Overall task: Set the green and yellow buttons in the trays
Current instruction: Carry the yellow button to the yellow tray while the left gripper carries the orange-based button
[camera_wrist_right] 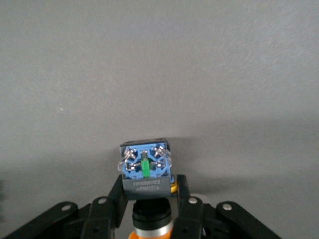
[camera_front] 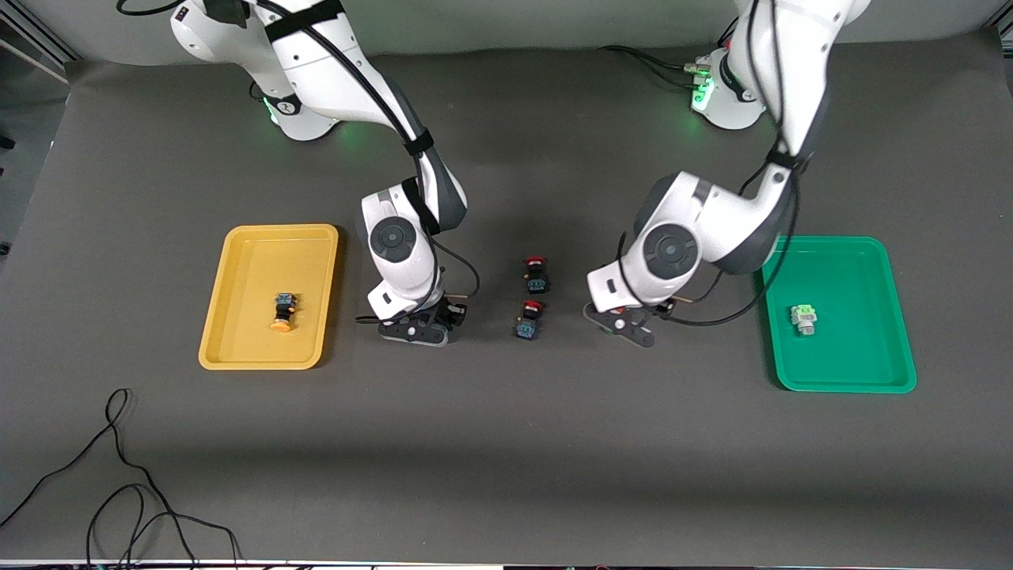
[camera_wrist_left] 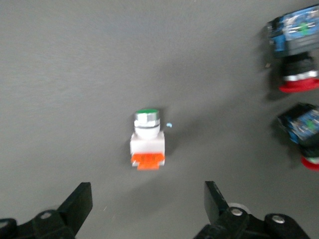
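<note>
My right gripper point(camera_front: 415, 326) point(camera_wrist_right: 149, 186) is shut on a yellow button point(camera_wrist_right: 145, 174) with a black-blue body, low over the mat beside the yellow tray point(camera_front: 253, 269). Another yellow button point(camera_front: 283, 311) lies in that tray. My left gripper point(camera_front: 625, 324) point(camera_wrist_left: 147, 199) is open over the mat. A green-capped, white-bodied button point(camera_wrist_left: 147, 139) with an orange base lies on the mat just past its fingertips; the front view hides it. The green tray point(camera_front: 855, 269) holds a silvery-white button point(camera_front: 804, 318).
Two red-capped buttons point(camera_front: 536, 275) point(camera_front: 529, 319) with black-blue bodies lie on the mat between the two grippers; both show at the edge of the left wrist view point(camera_wrist_left: 296, 74). Loose black cables point(camera_front: 119, 475) lie near the front camera at the right arm's end.
</note>
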Motion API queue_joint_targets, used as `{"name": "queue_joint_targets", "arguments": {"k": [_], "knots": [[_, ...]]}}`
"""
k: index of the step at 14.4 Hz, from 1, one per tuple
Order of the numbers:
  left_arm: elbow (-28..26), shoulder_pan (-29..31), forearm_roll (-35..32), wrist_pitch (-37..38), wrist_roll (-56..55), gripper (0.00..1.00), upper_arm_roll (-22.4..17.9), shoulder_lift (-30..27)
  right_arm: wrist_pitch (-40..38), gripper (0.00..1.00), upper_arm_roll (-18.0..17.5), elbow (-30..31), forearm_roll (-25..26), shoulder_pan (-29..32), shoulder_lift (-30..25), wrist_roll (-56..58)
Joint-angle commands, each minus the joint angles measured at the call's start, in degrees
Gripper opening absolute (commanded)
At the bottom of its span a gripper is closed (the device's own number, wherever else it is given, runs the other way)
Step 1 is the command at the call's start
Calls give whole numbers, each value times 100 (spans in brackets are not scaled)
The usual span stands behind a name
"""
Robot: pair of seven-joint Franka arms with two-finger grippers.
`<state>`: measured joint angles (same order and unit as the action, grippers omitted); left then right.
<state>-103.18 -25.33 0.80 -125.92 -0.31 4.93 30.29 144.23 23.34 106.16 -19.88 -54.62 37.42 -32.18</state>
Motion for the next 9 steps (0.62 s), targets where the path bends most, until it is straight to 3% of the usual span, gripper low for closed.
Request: {"name": "queue_joint_targets", "arguments": {"k": [1,4,5,9], "knots": [[0,-225,-202,-519,-477,100,-107,441,-840,0,407,54,-25,-84,-681,-17],[0,-244,-370,-661,-690,96,-133,575,-1983,0,995,54,387,-76,-1358,333],[0,-218,-370,-644,-699,85,-133,575,-2239,0,1197,63,536,-76,-1578,526],[17,-200,-361,-556,-1102,17,-142,531,-2707,0,2155,396,582,-84,-2211,1860]]}}
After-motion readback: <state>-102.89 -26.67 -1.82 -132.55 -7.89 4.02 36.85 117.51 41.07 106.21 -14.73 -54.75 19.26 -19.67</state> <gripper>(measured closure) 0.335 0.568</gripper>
